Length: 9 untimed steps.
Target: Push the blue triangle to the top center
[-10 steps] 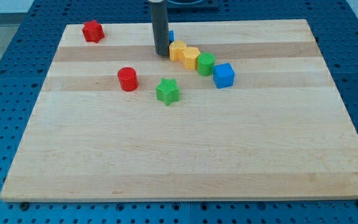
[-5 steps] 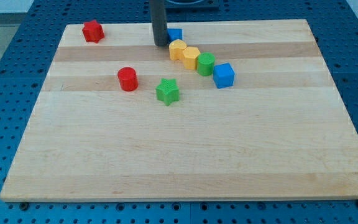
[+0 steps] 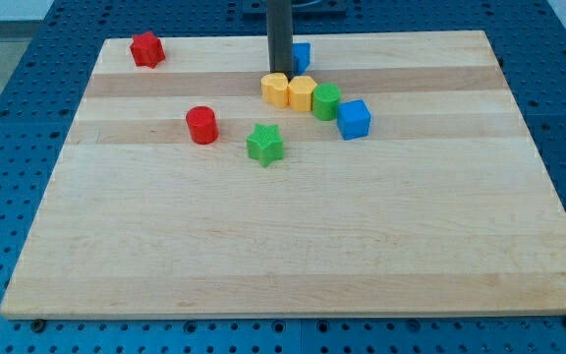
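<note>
The blue triangle (image 3: 302, 56) lies near the top centre of the wooden board (image 3: 293, 246), partly hidden behind my dark rod. My tip (image 3: 279, 75) rests on the board just left of the blue triangle, touching or almost touching the top of the left yellow block (image 3: 276, 89). A second yellow block (image 3: 302, 92) sits right next to the first.
A green cylinder (image 3: 326, 101) and a blue cube (image 3: 354, 119) continue the row down to the right. A green star (image 3: 264, 145) and a red cylinder (image 3: 202, 125) lie to the lower left. A red star-like block (image 3: 146, 48) sits at the top left corner.
My tip has moved right, from the left side of the blocks to just above the yellow ones. The blue triangle has slid right. The left yellow block has shifted slightly down and left.
</note>
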Motion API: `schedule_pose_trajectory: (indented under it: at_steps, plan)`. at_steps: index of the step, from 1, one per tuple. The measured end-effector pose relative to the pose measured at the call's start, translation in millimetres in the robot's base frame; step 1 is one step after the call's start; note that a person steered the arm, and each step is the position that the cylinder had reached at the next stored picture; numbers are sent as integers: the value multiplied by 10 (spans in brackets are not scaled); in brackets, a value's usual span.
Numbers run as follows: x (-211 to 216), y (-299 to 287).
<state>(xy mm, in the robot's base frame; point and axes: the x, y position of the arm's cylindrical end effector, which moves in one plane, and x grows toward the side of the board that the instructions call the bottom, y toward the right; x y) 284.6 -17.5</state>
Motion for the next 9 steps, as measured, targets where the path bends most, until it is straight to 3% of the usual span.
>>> schedule_pose_trajectory:
  at_steps: [2,9]
  plan:
    - [-278,51]
    - [-84,440]
